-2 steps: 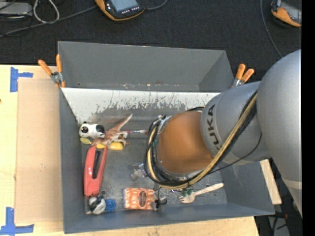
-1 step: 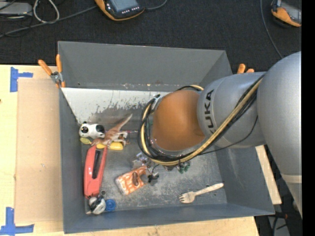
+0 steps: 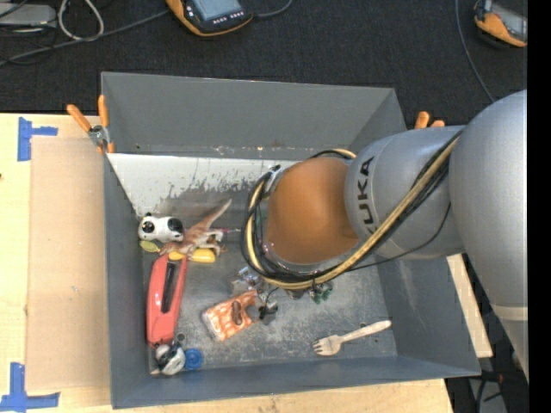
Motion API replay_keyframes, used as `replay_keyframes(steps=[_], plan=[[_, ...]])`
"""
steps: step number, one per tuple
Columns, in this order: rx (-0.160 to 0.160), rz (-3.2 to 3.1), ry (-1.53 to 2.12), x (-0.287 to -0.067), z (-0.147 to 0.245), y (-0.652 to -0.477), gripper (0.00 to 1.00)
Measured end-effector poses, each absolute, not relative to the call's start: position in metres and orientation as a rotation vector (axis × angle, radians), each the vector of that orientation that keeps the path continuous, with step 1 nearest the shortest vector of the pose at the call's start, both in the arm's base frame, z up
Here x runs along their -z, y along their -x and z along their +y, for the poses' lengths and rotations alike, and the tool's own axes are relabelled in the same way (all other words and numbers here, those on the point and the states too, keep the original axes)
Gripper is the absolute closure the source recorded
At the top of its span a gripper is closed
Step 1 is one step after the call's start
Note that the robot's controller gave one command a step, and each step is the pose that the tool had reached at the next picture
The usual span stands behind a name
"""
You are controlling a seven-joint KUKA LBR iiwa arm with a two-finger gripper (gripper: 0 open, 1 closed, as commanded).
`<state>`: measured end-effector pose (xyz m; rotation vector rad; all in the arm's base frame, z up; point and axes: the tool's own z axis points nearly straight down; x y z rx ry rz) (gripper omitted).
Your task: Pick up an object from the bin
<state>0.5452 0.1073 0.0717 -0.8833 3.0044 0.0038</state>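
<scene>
My gripper (image 3: 259, 303) sticks out from under the arm's orange cover, low over the middle of the bin floor. Its tip is at the right end of a small orange patterned packet (image 3: 225, 319) that lies flat there; whether it touches the packet I cannot tell. A long red tool (image 3: 165, 296) lies lengthwise to the left of the packet. A pale wooden fork (image 3: 349, 337) rests on the floor to the right, near the front wall.
At the left wall sit a black-and-white toy animal (image 3: 160, 227), a tan dinosaur figure (image 3: 207, 218) and a yellow piece (image 3: 197, 254). A blue cap (image 3: 192, 360) and a silvery round thing (image 3: 171, 360) lie in the front left corner. The arm covers the bin's right middle.
</scene>
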Motion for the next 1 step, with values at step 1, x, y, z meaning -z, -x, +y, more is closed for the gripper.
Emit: replay_keyframes(steps=[1], plan=[[-0.005, 3.030, 0.811, -0.1324, 0.1054, -0.5546, 1.00]])
